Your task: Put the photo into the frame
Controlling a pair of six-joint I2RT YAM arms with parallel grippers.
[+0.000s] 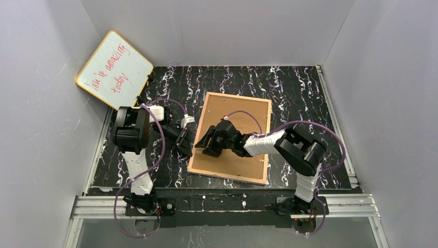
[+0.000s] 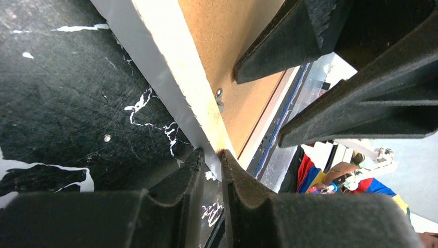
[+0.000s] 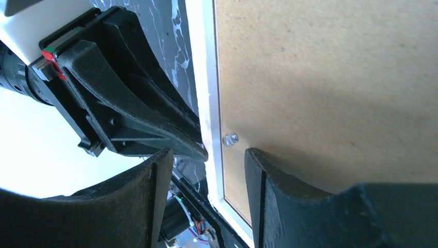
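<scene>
Wooden frame [image 3: 209, 77] rim lies inside the right hand [image 3: 207, 157] gap.

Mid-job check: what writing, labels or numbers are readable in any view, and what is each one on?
"amazing today": red handwriting on the whiteboard leaning at the far left. The words before it look like "life is", but they are too unclear to be sure.
Back of the frame: no text visible.
Arms and table: nothing readable.

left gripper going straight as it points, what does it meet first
The left gripper would first meet the frame, its edge right at the tips; the right gripper looks just beyond, depth unclear.
</scene>
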